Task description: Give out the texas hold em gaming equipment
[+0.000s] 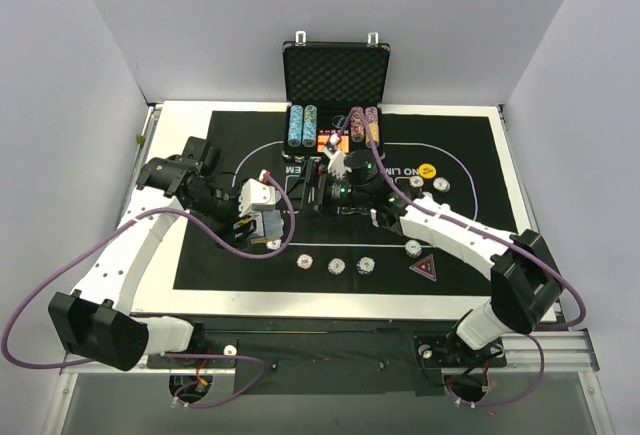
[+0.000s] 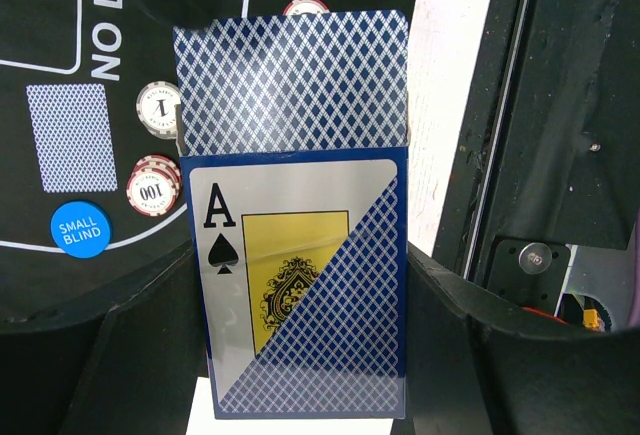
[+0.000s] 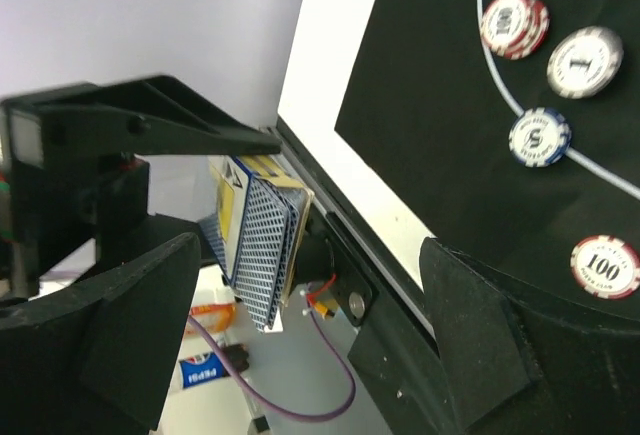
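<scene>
Left gripper (image 2: 300,375) is clenched on the deck box (image 2: 300,285), ace of spades on its face. The box fills the centre of the left wrist view. Its blue-patterned lid (image 2: 290,80) stands open at the box's top end.

Right gripper (image 3: 310,250) is released, fingers wide apart and nothing between them. The box shows through the gap at lower left of the right wrist view, farther off and untouched by them.

Top view: the box sits left of centre, the right gripper just to its right.

A face-down card (image 2: 70,135) lies on the mat (image 2: 30,285) at the left edge of the left wrist view. The SMALL BLIND disc (image 2: 78,230) is below it, and the "1" chip (image 2: 160,108) and "100" chip (image 2: 152,183) are to its right.

Top view, lower centre: three striped chips (image 1: 336,266) in a row, triangular marker (image 1: 425,268) to their right. Yellow disc (image 1: 427,169) right of centre. Case (image 1: 335,75) open, top centre.
</scene>
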`<move>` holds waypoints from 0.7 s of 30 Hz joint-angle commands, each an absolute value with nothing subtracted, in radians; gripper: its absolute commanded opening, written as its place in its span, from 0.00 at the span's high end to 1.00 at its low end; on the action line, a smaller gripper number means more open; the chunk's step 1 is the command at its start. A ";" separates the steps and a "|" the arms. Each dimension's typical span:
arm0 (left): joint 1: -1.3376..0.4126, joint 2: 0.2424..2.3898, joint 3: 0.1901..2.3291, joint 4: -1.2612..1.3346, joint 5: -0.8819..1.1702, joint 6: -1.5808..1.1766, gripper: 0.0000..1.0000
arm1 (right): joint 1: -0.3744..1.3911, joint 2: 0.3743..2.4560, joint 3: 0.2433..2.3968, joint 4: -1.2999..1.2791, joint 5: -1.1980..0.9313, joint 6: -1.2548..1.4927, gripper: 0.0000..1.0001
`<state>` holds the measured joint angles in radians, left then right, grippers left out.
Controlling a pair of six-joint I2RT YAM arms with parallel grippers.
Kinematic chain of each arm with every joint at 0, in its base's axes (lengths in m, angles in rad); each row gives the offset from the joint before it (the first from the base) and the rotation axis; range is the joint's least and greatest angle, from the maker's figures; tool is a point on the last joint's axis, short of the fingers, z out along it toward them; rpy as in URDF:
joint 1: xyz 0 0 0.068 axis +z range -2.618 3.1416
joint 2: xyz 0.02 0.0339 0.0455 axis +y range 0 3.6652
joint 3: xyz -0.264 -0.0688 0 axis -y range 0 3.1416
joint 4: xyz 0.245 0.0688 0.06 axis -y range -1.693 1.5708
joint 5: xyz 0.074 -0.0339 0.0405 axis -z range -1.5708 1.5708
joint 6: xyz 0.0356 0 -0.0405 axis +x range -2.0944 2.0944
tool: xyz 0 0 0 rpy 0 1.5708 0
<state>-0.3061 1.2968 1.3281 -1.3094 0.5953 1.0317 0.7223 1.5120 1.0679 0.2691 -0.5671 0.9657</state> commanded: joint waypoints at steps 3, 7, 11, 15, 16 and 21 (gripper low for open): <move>-0.311 1.290 1.377 -1.316 0.618 1.037 0.96 | 0.771 1.546 1.121 0.258 -0.610 0.933 0.15; -0.316 1.295 1.387 -1.315 0.617 1.032 0.96 | 0.792 1.566 1.161 0.209 -0.610 0.899 0.17; -0.318 1.298 1.394 -1.313 0.618 1.028 0.96 | 0.795 1.585 1.169 0.206 -0.618 0.899 0.20; -0.321 1.301 1.401 -1.305 0.615 1.023 0.96 | 0.795 1.606 1.167 0.224 -0.643 0.911 0.28; -0.321 1.301 1.404 -1.305 0.615 1.022 0.96 | 0.795 1.609 1.170 0.218 -0.650 0.910 0.30; -0.321 1.301 1.413 -1.301 0.620 1.016 0.96 | 0.792 1.614 1.164 0.206 -0.664 0.904 0.42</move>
